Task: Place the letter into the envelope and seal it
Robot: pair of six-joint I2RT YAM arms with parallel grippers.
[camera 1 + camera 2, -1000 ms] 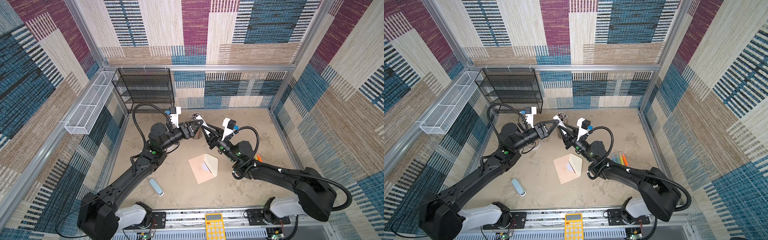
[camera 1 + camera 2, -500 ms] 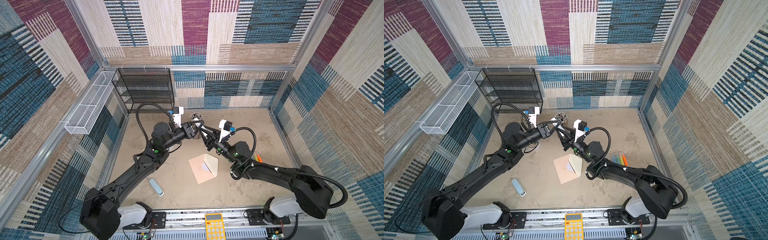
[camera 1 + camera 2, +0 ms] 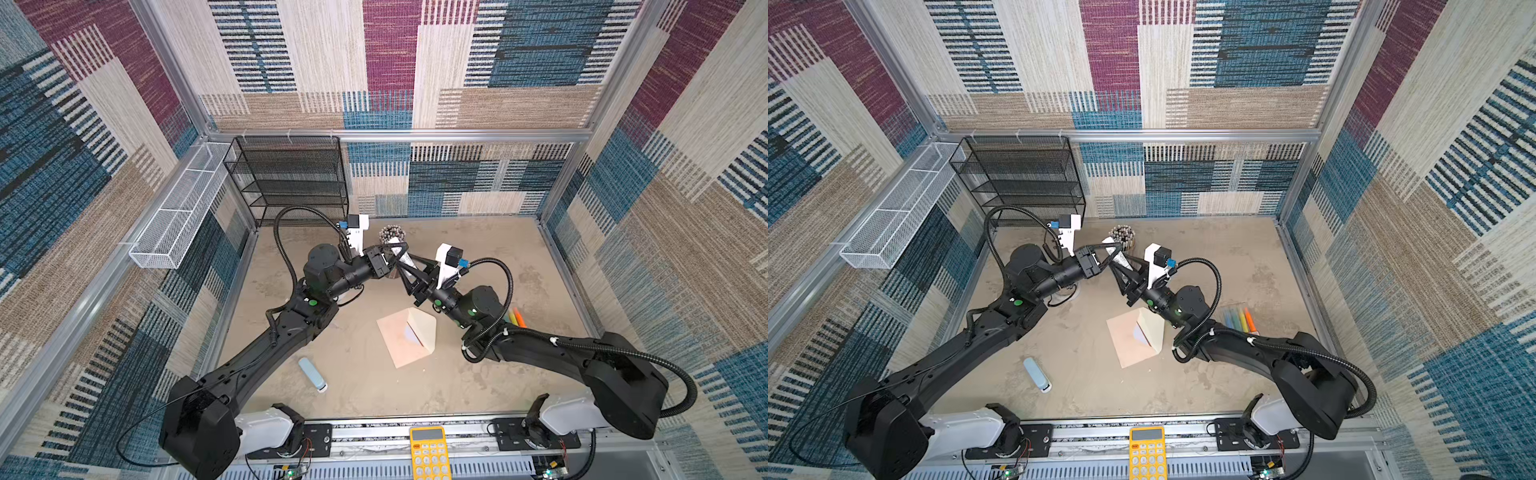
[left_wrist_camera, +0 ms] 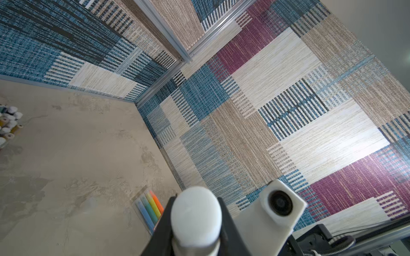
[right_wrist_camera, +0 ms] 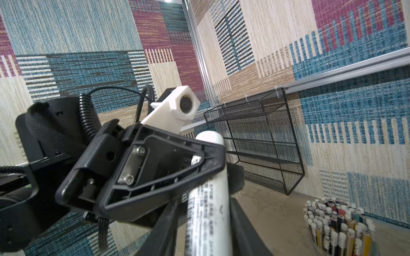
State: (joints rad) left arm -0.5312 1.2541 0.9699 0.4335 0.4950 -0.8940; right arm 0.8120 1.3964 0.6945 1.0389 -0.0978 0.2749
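Observation:
The peach envelope (image 3: 395,338) (image 3: 1127,340) lies on the table with its cream flap (image 3: 423,328) standing up. The letter is hidden; only a small pale patch shows under the flap. Above and behind it both grippers meet on a white glue stick (image 3: 404,254) (image 3: 1120,254) (image 4: 196,219) (image 5: 208,195) in the air. My left gripper (image 3: 394,257) (image 4: 196,205) is shut on the stick's capped end. My right gripper (image 3: 406,267) (image 5: 206,213) has the printed body between its fingers, with a gap on one side.
A cup of pencils (image 3: 390,235) (image 5: 337,226) stands just behind the grippers. A black mesh rack (image 3: 291,178) and a white wire basket (image 3: 183,212) are at the back left. A pale blue tube (image 3: 312,374), a marker pack (image 3: 515,318) (image 4: 149,207) and a yellow calculator (image 3: 428,451) lie around.
My left gripper has closed onto the glue stick's end. My right gripper's jaws have widened around the stick. The envelope has not moved.

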